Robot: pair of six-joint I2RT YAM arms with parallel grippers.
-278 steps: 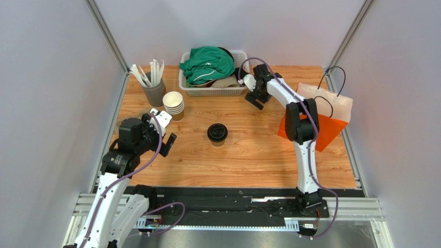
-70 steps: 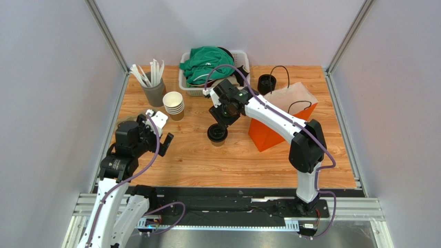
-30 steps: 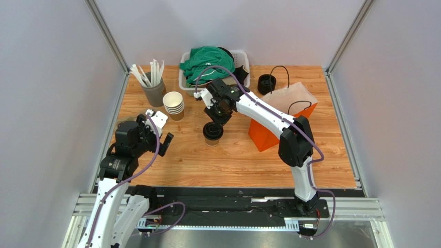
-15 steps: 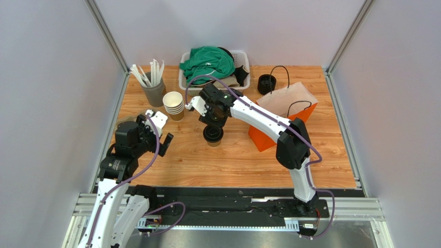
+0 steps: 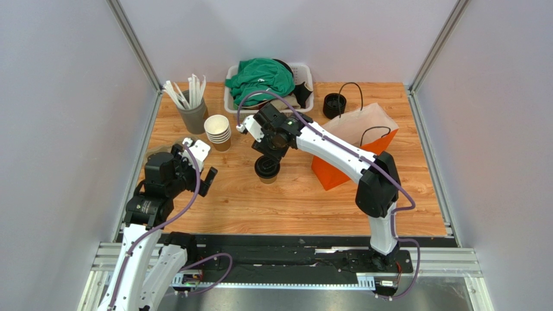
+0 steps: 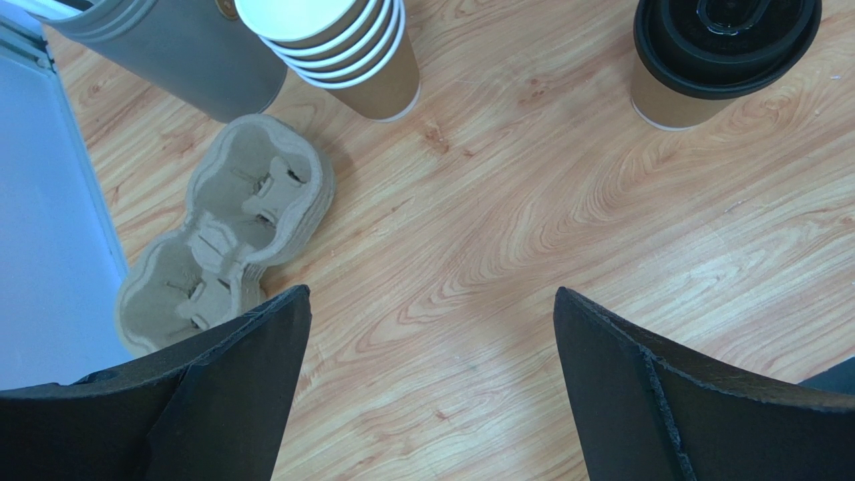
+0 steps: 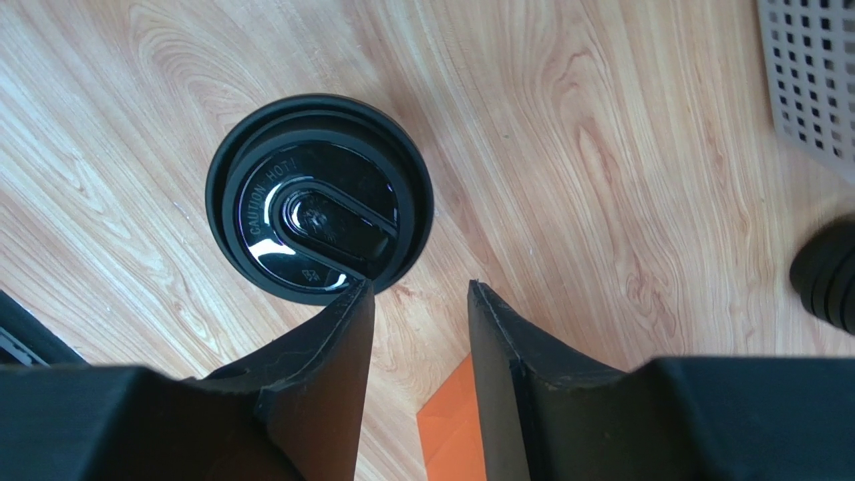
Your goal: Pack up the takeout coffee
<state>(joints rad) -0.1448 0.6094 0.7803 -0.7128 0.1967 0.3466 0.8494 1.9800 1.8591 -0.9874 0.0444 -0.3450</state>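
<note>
Coffee (image 5: 267, 168) upright on wooden table (image 5: 292, 201)

One lidded coffee (image 5: 267, 167), one cup stack (image 5: 217, 131), one orange bag (image 5: 337, 165), one basket (image 5: 230, 97).

"CAUTION HOT" embossed on takeout coffee lid (image 7: 319, 197)
</note>
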